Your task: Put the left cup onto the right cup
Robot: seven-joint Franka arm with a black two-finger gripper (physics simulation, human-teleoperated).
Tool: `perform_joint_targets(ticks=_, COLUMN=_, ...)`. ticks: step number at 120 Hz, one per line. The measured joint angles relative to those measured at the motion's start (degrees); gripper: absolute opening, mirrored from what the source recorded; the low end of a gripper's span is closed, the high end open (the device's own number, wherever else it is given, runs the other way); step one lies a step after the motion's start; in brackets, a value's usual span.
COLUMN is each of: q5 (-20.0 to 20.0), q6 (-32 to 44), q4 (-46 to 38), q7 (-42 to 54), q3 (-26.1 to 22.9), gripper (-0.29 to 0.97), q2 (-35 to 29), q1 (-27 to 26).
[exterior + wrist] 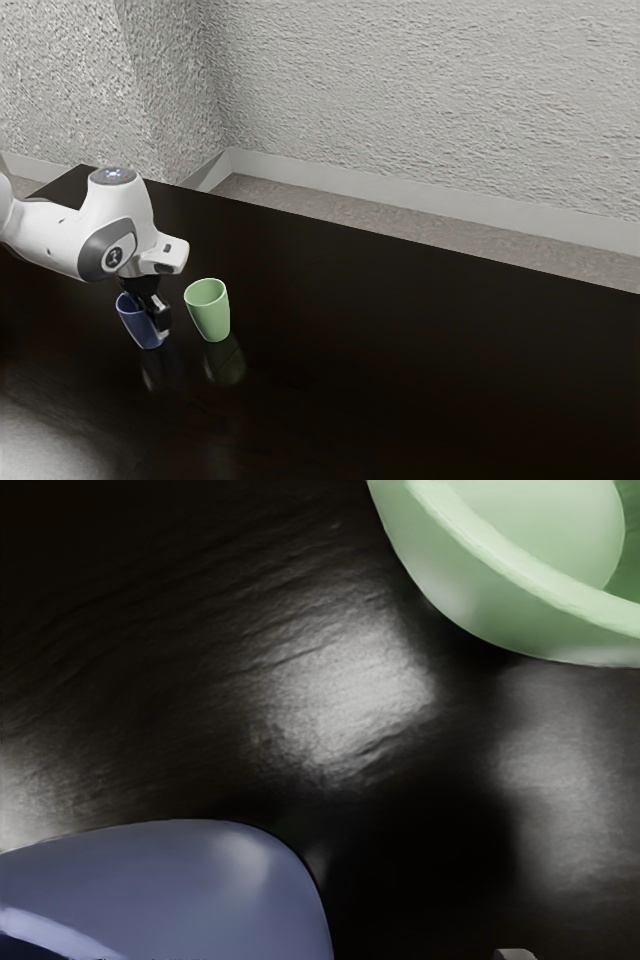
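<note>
The arm (pixel 60 240) reaches in over the counter (pixel 420 360) near its edge on the exterior view's left, with the gripper (pixel 150 312) down at the blue cup (pixel 136 328), which is the left cup of the task. The fingers are still open, astride the blue cup's wall at the side facing the green cup (pixel 208 310). One finger stands clear of the outside of that wall and the other appears to be inside the rim. The blue cup leans slightly, and whether its base is clear of the counter cannot be told. The green cup stands upright and mouth up just beside it, apart from it, further from that edge. In the wrist view the blue cup sits directly under the hand, and the green cup's open rim shows across a strip of bare counter. Judged step: the gripper is in place around the wall and closing is due; stacking is not yet done. The next move calls for closing the fingers on the wall, then a straight rise until the blue cup's base clears the green rim, then a short carry over it and a centred descent. Risk noted: a one-wall hold may let the cup swing and catch the green rim
</note>
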Motion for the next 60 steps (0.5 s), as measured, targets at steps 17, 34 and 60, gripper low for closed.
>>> perform_joint_targets(ticks=17, q5=0.0, q6=0.4, q4=0.0, q7=0.3, q3=0.3, gripper=0.15, q2=0.0, q1=0.1)
perform_joint_targets(ticks=34, q5=0.1, q6=0.5, q4=0.0, q7=0.5, q3=0.5, gripper=0.00, q2=0.0, q1=0.1)
perform_joint_targets(ticks=60, q5=0.1, q6=0.0, q4=0.0, q7=0.5, q3=0.5, gripper=-0.07, q2=-0.8, q1=0.1)
